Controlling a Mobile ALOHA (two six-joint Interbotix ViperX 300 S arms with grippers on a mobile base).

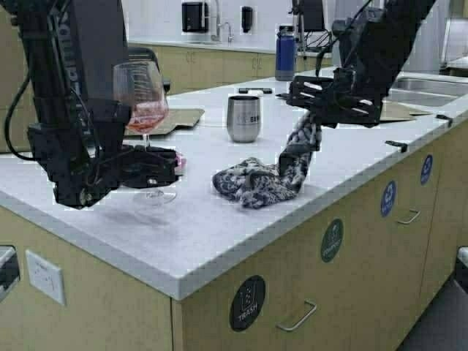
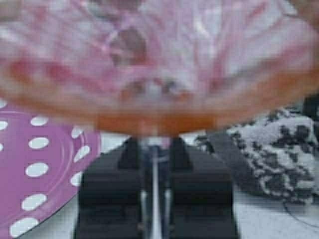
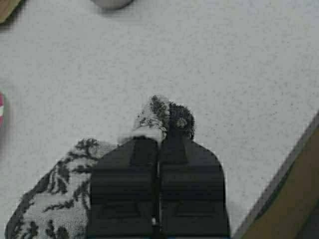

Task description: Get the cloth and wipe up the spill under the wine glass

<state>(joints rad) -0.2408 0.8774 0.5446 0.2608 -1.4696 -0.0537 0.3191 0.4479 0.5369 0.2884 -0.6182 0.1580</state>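
The wine glass (image 1: 142,99) holds a little pink liquid. My left gripper (image 1: 157,167) is shut on its stem, with the round foot (image 1: 155,196) at or just above the counter. In the left wrist view the stem (image 2: 154,169) runs between the shut fingers under the blurred bowl (image 2: 159,64). My right gripper (image 1: 311,110) is shut on one end of the cloth (image 1: 252,183); the cloth hangs from it, with its bulk heaped on the counter to the right of the glass. In the right wrist view my right gripper (image 3: 159,142) pinches the cloth's tip (image 3: 164,114). A faint dark patch (image 1: 135,216) lies by the foot.
A steel tumbler (image 1: 243,117) stands behind the cloth. A pink dotted plate (image 2: 35,169) lies beside the left gripper. A brown board (image 1: 175,121) and a blue bottle (image 1: 285,53) are farther back. A sink (image 1: 424,88) is at the back right. The counter edge (image 1: 292,241) runs along the front.
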